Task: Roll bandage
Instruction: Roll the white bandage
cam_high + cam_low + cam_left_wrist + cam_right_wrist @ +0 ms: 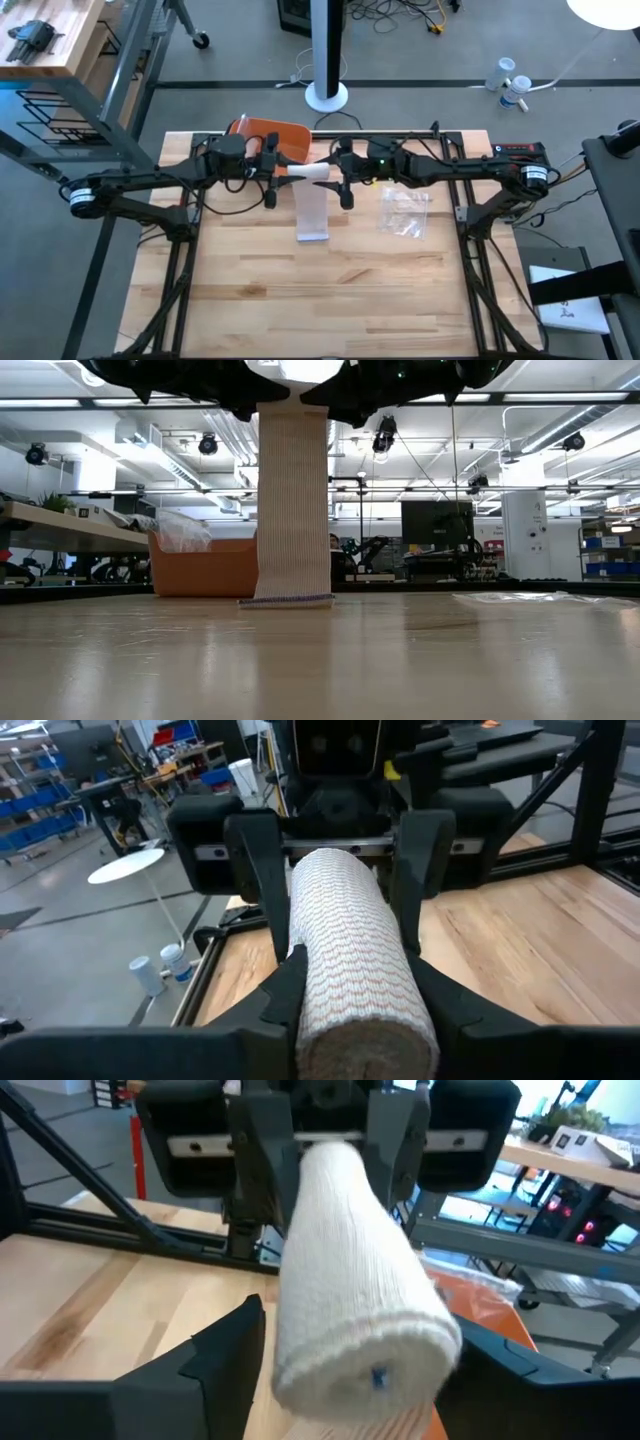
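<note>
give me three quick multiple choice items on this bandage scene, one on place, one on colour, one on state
1. Where does the bandage's loose end reach?
A. the table
B. the orange bin
C. the plastic bag

2. What colour is the bin?
A. blue
B. orange
C. green

3. How is the roll held?
A. lying free
B. left tool alone
C. between left tool and right tool

Answers: 1 A, the low view shows its tail meeting the wood. 2 B, seen behind the arms. 3 C, each tool faces one end.
</note>
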You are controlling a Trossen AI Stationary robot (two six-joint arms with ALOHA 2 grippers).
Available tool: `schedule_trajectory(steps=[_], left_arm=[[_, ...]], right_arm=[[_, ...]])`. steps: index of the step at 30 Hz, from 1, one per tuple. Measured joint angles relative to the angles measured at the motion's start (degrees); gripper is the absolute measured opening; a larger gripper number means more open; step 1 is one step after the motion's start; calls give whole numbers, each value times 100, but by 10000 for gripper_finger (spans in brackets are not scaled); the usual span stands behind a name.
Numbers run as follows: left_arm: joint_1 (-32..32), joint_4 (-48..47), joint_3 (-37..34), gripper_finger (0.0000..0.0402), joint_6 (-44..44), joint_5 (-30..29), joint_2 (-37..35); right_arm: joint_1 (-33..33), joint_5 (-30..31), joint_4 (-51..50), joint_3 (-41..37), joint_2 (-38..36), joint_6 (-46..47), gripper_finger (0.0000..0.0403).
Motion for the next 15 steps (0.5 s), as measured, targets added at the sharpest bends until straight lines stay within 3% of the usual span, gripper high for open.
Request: schedule_trajectory(steps=[9,15], left_arm=[[0,23,-2,98,-17,-2,0],[0,54,-2,104,-34,16,0]], right_arm=[[2,-7,15,0,-3,57,193],[0,-188,167,0,-9,379,188]])
